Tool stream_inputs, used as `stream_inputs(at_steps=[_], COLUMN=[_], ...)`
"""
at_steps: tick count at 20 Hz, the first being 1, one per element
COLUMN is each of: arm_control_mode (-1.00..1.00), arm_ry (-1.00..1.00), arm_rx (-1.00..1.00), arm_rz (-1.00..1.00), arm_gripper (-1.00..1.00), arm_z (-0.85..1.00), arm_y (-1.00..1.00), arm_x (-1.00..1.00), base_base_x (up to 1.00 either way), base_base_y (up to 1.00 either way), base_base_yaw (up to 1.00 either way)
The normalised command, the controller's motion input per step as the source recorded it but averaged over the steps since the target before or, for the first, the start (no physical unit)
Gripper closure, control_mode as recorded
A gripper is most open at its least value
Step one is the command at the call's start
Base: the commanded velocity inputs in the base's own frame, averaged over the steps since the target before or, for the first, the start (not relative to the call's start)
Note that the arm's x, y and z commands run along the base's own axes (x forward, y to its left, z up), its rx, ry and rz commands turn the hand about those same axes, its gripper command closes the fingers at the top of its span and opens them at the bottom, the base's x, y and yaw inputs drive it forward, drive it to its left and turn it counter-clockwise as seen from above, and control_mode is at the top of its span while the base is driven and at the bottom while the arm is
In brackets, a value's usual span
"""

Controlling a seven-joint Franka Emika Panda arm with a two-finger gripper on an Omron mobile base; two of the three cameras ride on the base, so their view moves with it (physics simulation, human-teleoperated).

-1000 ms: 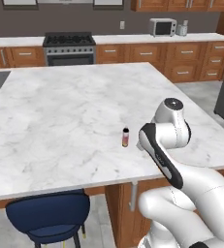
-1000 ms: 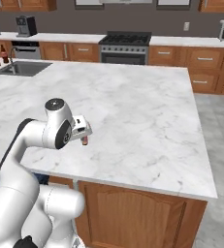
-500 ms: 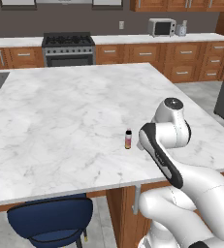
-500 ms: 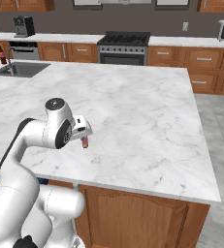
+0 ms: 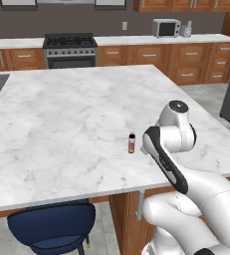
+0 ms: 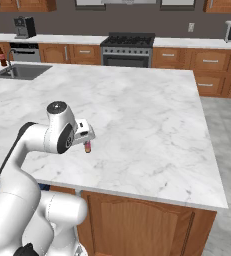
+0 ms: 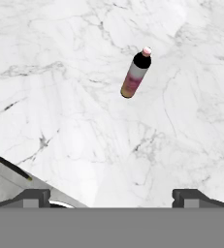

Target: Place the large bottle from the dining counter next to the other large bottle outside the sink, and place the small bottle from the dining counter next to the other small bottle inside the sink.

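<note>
Small bottle (image 7: 135, 73) upright on dining counter (image 7: 60, 72)

Glossy white grey-veined marble on the island (image 5: 61, 114); warm brown wood below. Smooth, shiny small bottle (image 7: 135, 73). Dark blue padded stool (image 5: 52, 224).

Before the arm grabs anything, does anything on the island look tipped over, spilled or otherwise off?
Nothing stands out. The small bottle stands upright and alone on the marble counter near its front edge, with no spill around it. The gripper hangs above the counter short of the bottle, jaws wide open and empty.
</note>
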Motion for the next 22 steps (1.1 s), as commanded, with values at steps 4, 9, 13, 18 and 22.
stream_inputs(at_steps=[4, 9, 13, 18, 22], arm_control_mode=[1.0, -1.0, -1.0, -1.0, -1.0], arm_ry=[0.0, 0.0, 0.0, 0.0, 0.0], arm_rx=[0.0, 0.02, 0.02, 0.04, 0.01], arm_rz=[0.0, -0.04, -0.19, -0.27, -0.17], arm_gripper=[-1.0, -1.0, -1.0, -1.0, -1.0], arm_z=[0.0, -0.03, 0.0, 0.0, 0.0], arm_y=[0.0, 0.0, 0.06, 0.13, 0.14], arm_x=[0.0, 0.01, 0.0, 0.0, 0.0], base_base_x=[0.1, 0.0, 0.0, 0.0, 0.0], base_base_y=[0.0, 0.0, 0.0, 0.0, 0.0], base_base_yaw=[0.0, 0.0, 0.0, 0.0, 0.0])
